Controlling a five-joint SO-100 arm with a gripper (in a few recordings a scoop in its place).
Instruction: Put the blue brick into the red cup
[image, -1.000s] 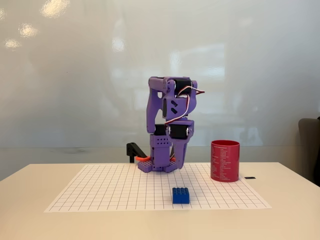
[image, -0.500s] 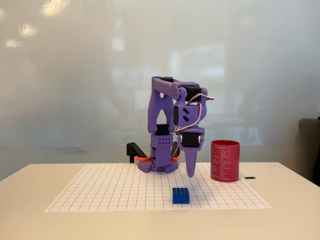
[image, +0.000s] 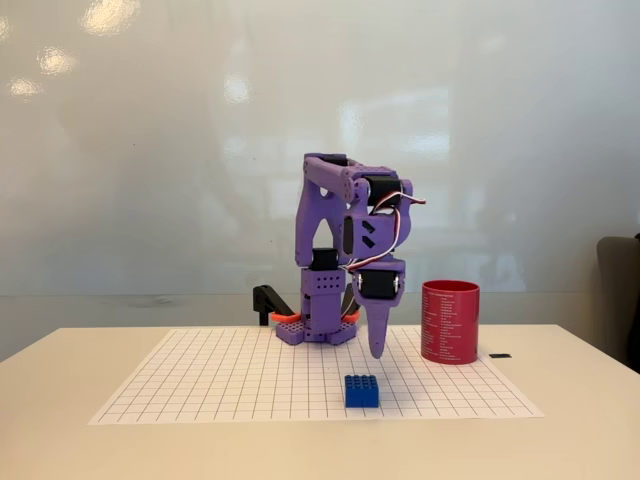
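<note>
Nearest in the fixed view, the small bright-blue studded plastic brick (image: 362, 390) sits flat on the white gridded paper sheet (image: 200, 385) that covers the middle of the pale worktop (image: 60, 440), close to the sheet's near edge and a little right of centre. Farther back and above it, the purple end effector (image: 377, 345) points straight down, apart from the brick and holding nothing; from this angle its fingers read as a single tapered tip, so whether it is parted or closed cannot be told. To the right stands the dark-red cylindrical cup with white printed text (image: 450, 321), upright. Farthest back rises the purple arm's base (image: 318, 325).
</note>
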